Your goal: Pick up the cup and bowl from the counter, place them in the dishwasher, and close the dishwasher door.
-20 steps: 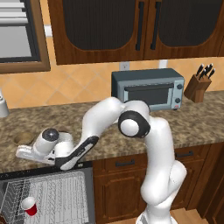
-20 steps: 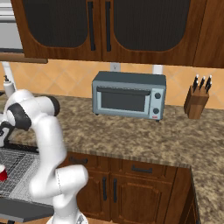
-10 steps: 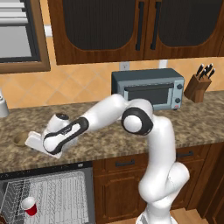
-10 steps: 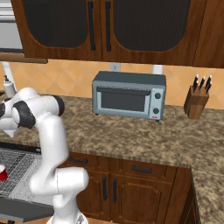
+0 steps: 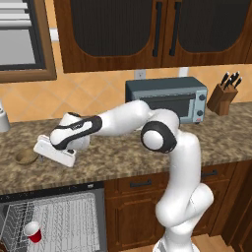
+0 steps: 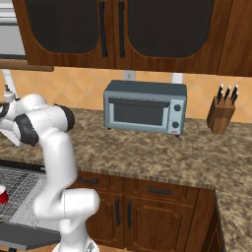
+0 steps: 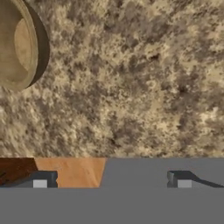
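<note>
Boxy grey toaster oven [image 5: 167,101] sits way right of the claw, wooden knife block [image 5: 222,97] even further right.

Over the last second the arm swung its hand up from above the open dishwasher [image 5: 54,221] and out over the counter [image 5: 123,157]. The gripper [image 7: 111,179] rose from just over the rack edge, crossed the counter's front lip, and ended low above the granite just beside the bowl [image 5: 25,157], its jaws spread wide. In the left base view the hand turned to slope down to the right; whether it touched the bowl could not be told from there.
</note>
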Tool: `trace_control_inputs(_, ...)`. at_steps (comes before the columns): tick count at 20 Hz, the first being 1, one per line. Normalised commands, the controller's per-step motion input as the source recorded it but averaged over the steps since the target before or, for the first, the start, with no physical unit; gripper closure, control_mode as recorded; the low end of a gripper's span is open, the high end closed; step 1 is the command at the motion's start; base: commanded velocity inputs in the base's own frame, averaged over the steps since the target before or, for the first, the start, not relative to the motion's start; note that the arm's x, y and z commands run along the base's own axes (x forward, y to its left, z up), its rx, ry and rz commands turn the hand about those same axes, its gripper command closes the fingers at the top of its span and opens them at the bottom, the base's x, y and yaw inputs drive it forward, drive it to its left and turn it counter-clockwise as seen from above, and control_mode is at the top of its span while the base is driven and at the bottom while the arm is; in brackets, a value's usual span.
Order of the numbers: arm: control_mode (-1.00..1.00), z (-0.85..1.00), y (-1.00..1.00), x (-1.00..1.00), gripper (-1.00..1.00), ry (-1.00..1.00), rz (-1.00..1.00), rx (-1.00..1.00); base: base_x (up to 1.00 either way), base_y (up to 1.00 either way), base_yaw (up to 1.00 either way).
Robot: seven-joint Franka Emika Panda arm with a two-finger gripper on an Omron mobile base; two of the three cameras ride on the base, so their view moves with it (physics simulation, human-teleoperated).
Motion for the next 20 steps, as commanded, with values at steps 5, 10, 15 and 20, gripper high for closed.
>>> trace_control_inputs(5, -1.00, 0.40, 0.17, 0.05, -1.00, 0.01, 0.00, -0.20, 0.00, 0.00, 0.00)
trace_control_inputs(10, -1.00, 0.23, 0.24, 0.30, -1.00, 0.12, 0.00, -0.21, 0.00, 0.00, 0.00)
trace_control_inputs(15, -1.00, 0.01, 0.31, 0.58, -1.00, 0.20, 0.00, -0.21, 0.00, 0.00, 0.00)
trace_control_inputs(20, -1.00, -0.32, 0.24, 0.46, -1.00, 0.03, 0.00, -0.15, 0.00, 0.00, 0.00)
